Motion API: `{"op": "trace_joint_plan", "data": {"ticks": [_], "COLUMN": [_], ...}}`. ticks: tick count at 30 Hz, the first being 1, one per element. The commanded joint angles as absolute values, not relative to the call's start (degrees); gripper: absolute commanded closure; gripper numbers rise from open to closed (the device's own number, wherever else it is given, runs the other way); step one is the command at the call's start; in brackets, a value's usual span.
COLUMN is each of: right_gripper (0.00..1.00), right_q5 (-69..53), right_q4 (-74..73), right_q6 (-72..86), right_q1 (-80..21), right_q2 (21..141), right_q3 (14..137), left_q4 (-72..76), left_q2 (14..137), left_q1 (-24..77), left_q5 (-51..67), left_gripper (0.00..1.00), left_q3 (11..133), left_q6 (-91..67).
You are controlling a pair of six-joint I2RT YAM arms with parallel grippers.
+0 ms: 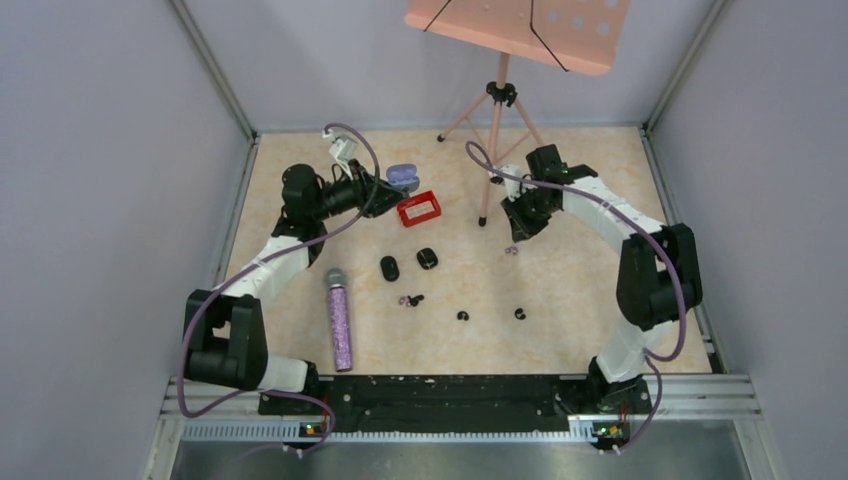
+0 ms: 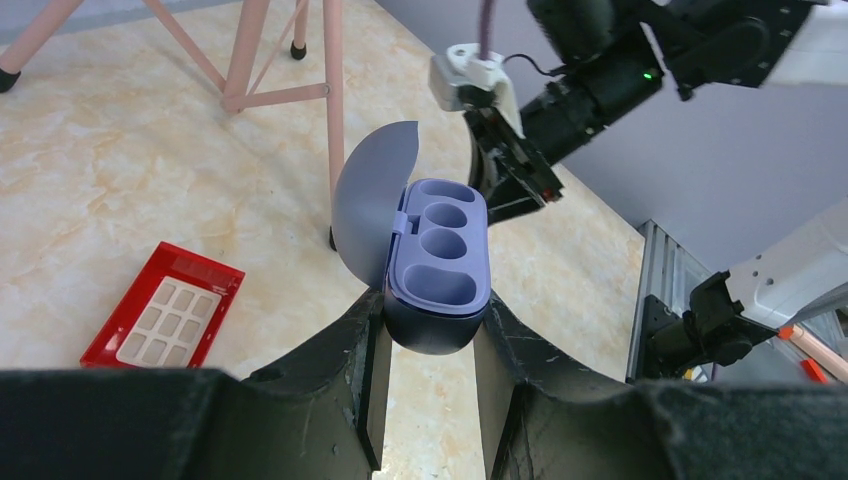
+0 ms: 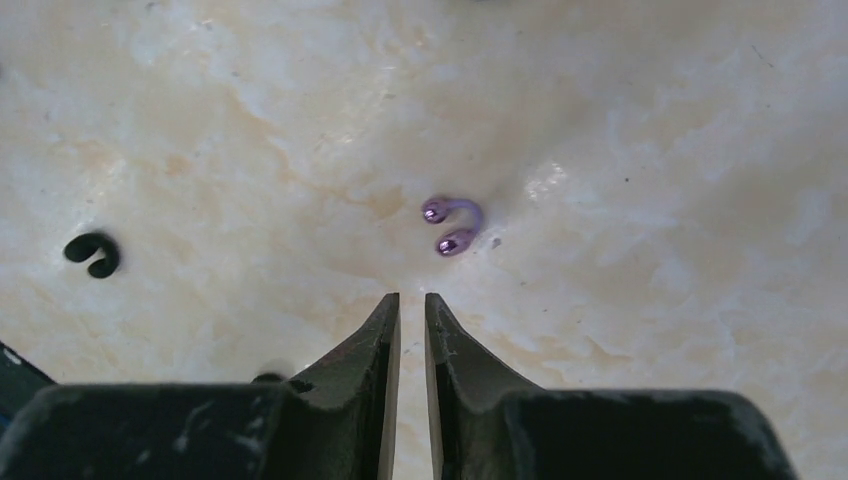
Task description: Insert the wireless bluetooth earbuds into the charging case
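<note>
L gripper (image 2: 430,335) clamps open charging case (image 2: 440,265), far left. R gripper (image 3: 412,300) a narrow slit, empty; purple earbud (image 3: 455,226) on tabletop (image 3: 650,120) just past tips. Risk: slit too tight, tips knock bud away.

Glittery purple microphone (image 1: 339,325) lying lengthwise at near left. Small red tray (image 1: 418,210) flat farther back. Pink music stand (image 1: 500,93) upright behind.

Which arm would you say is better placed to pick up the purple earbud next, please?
Right: the right gripper, empty, hangs by the purple earbud; the left gripper holds the open charging case.
</note>
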State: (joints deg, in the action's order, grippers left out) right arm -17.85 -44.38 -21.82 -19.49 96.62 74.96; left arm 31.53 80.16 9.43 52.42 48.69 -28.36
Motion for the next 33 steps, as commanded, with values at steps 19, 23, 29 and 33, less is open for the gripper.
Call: {"op": "trace_joint_plan", "data": {"ticks": [19, 23, 29, 33], "right_gripper": [0.78, 0.78, 0.78, 0.78], "right_q5": [-22.90, -22.65, -22.27, -22.24], "right_q4": [-54.51, -55.20, -55.20, -55.20], "right_q6": [-29.98, -30.36, -30.60, -29.64], "right_q1": [-15.72, -15.71, -15.58, -15.46], "right_q2": [118.92, 119.29, 119.00, 119.55], "right_q3": [92.18, 91.76, 89.80, 90.14], "left_q4": [28.88, 28.83, 28.91, 29.00], "left_q2": [78.81, 79.01, 78.99, 79.25], "left_q1": [9.05, 9.05, 9.00, 9.02], "left_q5": [52.81, 52.90, 52.65, 52.51], "left_gripper": [1.00, 1.00, 1.00, 1.00], "left_q3": [49.32, 49.37, 49.15, 49.23], "left_q6": [-25.05, -25.14, -25.13, -25.30]}}
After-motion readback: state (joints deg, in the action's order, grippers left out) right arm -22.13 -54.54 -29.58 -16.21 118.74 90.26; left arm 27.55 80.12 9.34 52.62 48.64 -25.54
